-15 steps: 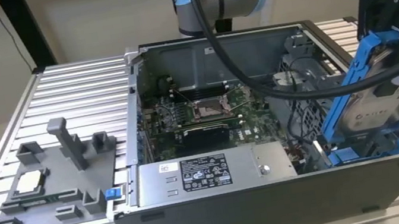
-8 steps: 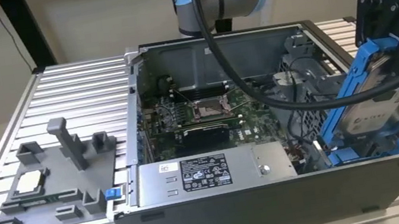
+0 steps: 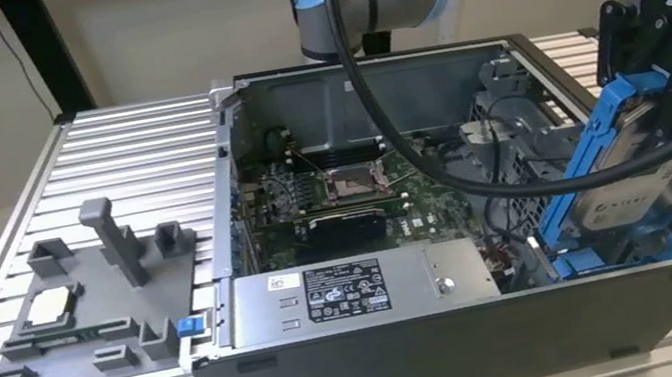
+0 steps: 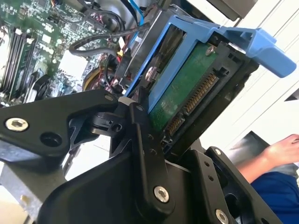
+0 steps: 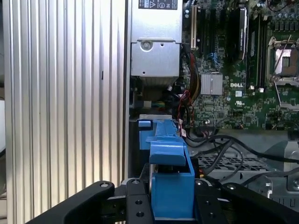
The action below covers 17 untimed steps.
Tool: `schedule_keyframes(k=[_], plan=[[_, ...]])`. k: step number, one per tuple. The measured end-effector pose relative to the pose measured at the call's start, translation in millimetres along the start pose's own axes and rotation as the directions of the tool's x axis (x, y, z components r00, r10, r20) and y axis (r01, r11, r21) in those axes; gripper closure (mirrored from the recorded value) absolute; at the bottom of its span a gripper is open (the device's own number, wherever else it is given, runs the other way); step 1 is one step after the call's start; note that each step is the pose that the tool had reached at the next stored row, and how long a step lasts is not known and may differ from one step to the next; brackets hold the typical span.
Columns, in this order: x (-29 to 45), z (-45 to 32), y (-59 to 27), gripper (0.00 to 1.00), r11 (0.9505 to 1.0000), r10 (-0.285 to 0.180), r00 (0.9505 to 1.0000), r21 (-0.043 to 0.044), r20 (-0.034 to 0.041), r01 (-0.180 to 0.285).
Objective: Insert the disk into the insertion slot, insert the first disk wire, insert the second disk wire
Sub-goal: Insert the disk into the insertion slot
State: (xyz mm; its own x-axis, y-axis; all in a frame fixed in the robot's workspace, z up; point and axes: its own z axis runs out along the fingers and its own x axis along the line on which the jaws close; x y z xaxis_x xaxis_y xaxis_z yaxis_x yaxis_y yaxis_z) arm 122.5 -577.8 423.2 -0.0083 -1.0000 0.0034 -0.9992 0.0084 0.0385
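Observation:
My gripper is shut on the disk, a silver-grey drive in a bright blue carrier. It hangs tilted over the case's corner at the exterior view's right. Below it sits the insertion slot, a grey bay with blue tabs; the disk's lower end reaches down to its opening. The second wrist view shows the disk's green board and connector between my black fingers. In the first wrist view the blue carrier points at the slot. Loose black cables lie beside the slot.
The open computer case holds a motherboard and a labelled grey power-supply box along its near wall. A grey fixture block stands on the ribbed metal table. A person's hand rests beyond the case.

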Motion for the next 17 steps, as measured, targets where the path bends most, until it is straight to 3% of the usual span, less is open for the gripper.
schedule_keyframes(k=[17], plan=[[-3.3,9.5,-3.8,1.00,1.0000,0.000,0.9999,-0.0001,0.0111,0.000]])
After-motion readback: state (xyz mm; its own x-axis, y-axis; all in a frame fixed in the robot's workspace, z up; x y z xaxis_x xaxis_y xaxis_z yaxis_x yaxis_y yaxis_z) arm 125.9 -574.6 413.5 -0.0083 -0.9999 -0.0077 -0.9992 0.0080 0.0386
